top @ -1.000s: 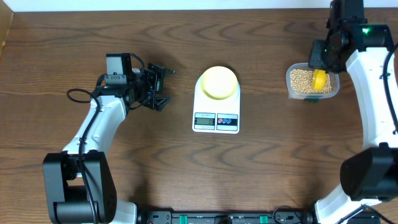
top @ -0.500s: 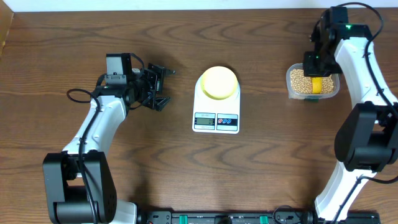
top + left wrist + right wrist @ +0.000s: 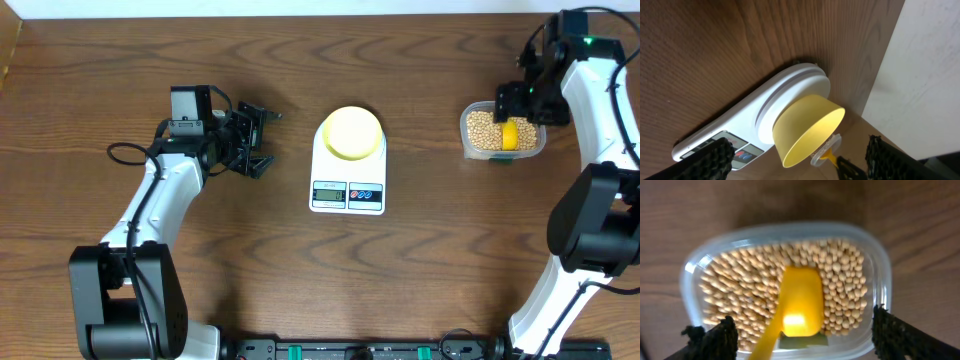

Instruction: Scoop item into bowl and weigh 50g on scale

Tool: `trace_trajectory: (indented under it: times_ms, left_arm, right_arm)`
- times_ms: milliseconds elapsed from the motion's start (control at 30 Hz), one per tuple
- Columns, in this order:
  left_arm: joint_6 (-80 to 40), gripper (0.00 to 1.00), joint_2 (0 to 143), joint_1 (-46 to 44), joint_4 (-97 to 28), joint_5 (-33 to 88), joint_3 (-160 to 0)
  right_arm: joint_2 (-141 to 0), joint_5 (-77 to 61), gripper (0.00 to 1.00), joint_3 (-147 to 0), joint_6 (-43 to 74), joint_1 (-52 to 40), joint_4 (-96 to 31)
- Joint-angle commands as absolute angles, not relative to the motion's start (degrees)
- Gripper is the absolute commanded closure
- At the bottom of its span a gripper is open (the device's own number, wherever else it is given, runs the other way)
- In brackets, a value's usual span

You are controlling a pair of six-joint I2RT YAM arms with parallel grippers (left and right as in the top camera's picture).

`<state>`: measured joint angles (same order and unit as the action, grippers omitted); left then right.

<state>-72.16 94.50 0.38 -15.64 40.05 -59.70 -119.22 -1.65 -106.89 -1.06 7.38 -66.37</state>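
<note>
The pale yellow bowl stands on the white scale at mid-table. Tan beans fill a clear tub at the right. A bright yellow scoop lies on the beans. My right gripper hovers over the tub, open, its fingers wide on either side of the scoop without touching it. My left gripper is open and holds nothing, left of the scale and pointing at it.
Bare wooden tabletop surrounds the scale. The tub sits near the table's far right, well away from the right arm's base. A pale wall runs along the back edge.
My right gripper was shut on the scoop and has opened, leaving the scoop lying on the beans in the tub. The right arm shifted slightly. The left arm has not moved.
</note>
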Motion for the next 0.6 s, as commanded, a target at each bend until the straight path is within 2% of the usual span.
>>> trace_trajectory:
  times_ms: [0, 33, 200, 567]
  left_arm:
    - [-71.88, 0.14, 94.61, 0.69, -15.77, 39.33, -59.79]
    - [-71.88, 0.14, 94.61, 0.69, -15.77, 39.33, -59.79]
    - [-71.88, 0.14, 94.61, 0.69, -15.77, 39.35, -59.79]
    - [-71.88, 0.13, 94.61, 0.69, -15.75, 39.33, -59.79]
  right_arm:
    - [-119.48, -5.23, 0.06, -113.51, -1.32, 7.42, -66.65]
    - [-119.48, -5.32, 0.01, -115.2, -1.34, 7.42, -66.37]
    - [-119.48, -4.67, 0.01, -117.4, -1.37, 7.46, -61.01]
    - [-119.5, -4.67, 0.01, -117.32, -1.37, 7.42, -60.93]
